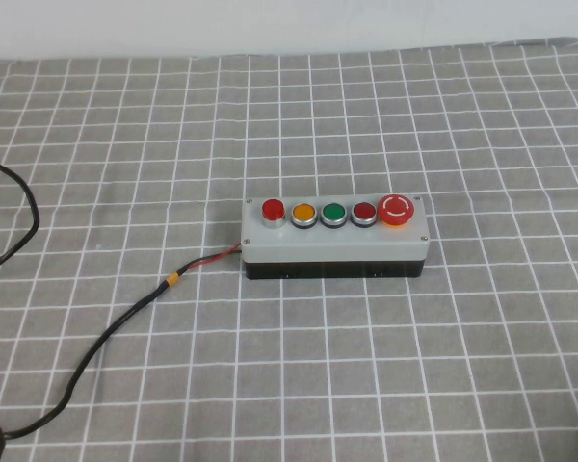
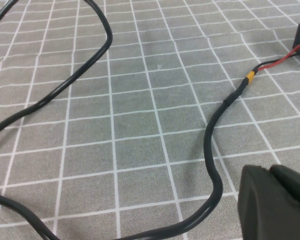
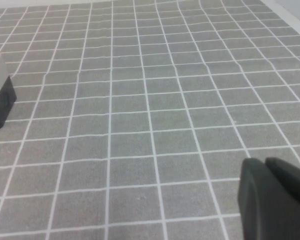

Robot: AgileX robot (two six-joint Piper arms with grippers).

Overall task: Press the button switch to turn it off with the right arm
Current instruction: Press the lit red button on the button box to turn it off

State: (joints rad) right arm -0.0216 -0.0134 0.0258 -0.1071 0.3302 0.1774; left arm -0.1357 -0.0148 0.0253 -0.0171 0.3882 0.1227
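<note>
On the grey checked cloth (image 1: 462,366), about mid-table, sits the button switch box (image 1: 334,252) – pale grey top, black base, long side facing the near edge.

Top row, left to right:
- red button (image 1: 273,210), raised a little above its neighbours
- yellow button (image 1: 302,213)
- green button (image 1: 333,213)
- second red button (image 1: 363,213)
- large red mushroom button (image 1: 397,209) on a yellow ring, at the right end

Whether any button is pushed in cannot be told.

A red wire (image 1: 217,258) leaves the box's left end and joins a black cable (image 1: 106,332) at a small orange band (image 1: 171,280). The cable runs toward the near left corner, and another stretch of it curves along the left edge.

Left gripper (image 2: 275,205): seen mainly from its own wrist camera as a dark mass low over the cloth, left of the box, just beside a bend of the black cable and well apart from the box. Spread or pressed together – cannot tell.

Right gripper (image 3: 275,200): seen mainly from its own wrist camera, over bare cloth to the right of the box and well apart from it, touching nothing visible. Its state cannot be told either.
</note>
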